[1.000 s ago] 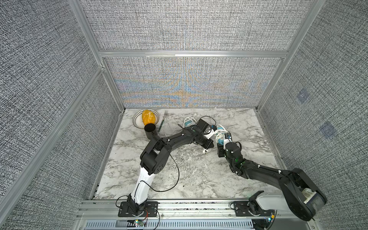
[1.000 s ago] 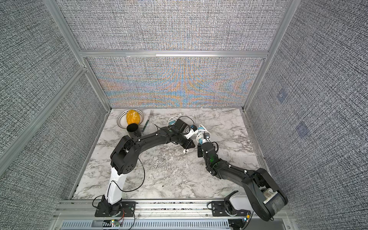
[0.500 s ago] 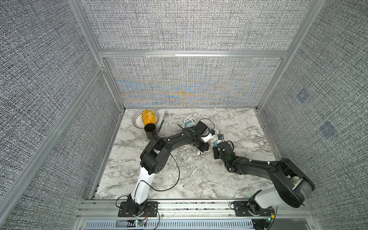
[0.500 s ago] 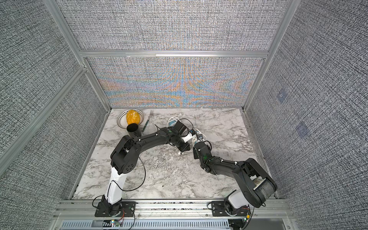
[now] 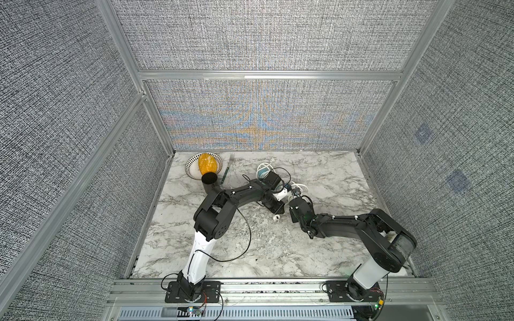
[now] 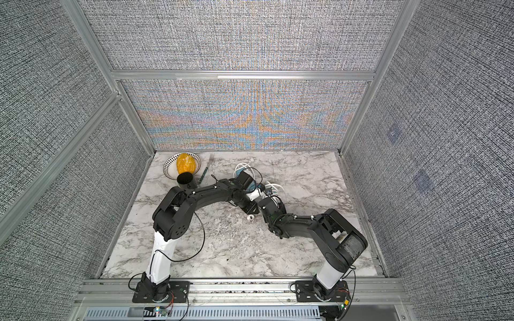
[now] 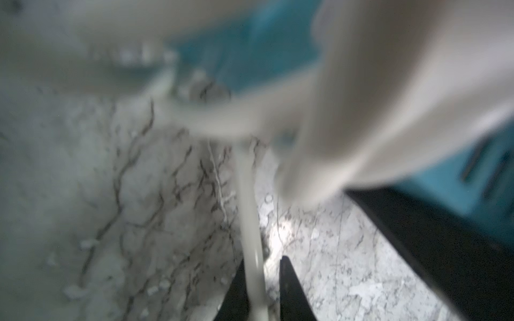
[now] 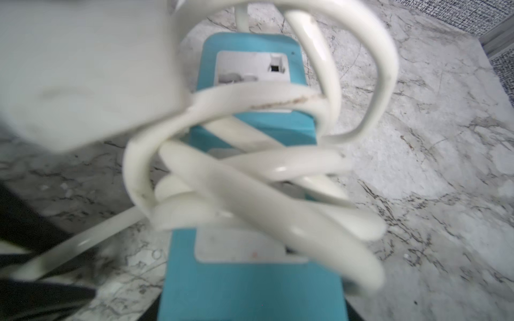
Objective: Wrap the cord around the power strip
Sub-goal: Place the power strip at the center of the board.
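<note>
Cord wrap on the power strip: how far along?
Done: several loose turns of cord already cross the teal power strip. In hand: a cord length runs between the left fingers, grip unclear. Left: a loose loop beyond the strip, plug end included, needs winding on and the turns snugging.

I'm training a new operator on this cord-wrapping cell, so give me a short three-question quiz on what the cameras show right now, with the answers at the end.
1. True or false: the white cord loops around the blue power strip several times.
2. What lies in the striped bowl? A) a fork B) an orange oval thing C) a plug
3. In the left wrist view, what runs between the fingertips of the left gripper?
Key: 1 true; 2 B; 3 the white cord.
</note>
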Action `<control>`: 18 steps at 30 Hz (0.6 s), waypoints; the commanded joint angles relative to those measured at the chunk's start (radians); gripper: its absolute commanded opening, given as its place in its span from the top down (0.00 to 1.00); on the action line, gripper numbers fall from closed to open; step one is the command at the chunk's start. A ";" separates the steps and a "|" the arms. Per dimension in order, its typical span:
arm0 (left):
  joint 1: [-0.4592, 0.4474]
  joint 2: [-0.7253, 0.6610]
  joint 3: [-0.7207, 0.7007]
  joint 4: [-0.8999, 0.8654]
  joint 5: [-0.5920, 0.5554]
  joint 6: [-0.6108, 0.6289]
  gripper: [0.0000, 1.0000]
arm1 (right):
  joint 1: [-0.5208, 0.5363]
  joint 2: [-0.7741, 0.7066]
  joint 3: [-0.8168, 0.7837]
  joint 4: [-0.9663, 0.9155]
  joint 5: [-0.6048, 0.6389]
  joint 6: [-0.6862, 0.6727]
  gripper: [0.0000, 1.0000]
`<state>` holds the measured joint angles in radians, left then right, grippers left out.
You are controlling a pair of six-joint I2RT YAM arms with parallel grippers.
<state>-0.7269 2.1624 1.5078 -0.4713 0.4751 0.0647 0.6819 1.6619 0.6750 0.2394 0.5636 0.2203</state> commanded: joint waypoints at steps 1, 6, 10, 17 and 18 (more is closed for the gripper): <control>0.013 -0.015 -0.033 0.025 0.010 -0.038 0.75 | 0.009 0.022 0.020 -0.042 0.051 0.012 1.00; 0.025 -0.063 -0.070 0.048 -0.025 -0.055 0.71 | 0.066 0.106 0.068 -0.079 0.108 0.009 1.00; 0.046 -0.126 -0.101 0.053 -0.044 -0.070 0.70 | 0.108 0.166 0.080 -0.084 0.162 0.021 1.00; 0.086 -0.222 -0.147 0.040 -0.129 -0.091 0.68 | 0.167 0.198 0.080 -0.068 0.240 0.015 1.00; 0.093 -0.230 -0.149 0.037 -0.149 -0.092 0.68 | 0.179 0.205 0.083 -0.062 0.243 0.001 1.00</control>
<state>-0.6445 1.9518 1.3632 -0.4282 0.3851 -0.0116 0.8398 1.8484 0.7601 0.2623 0.8330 0.2504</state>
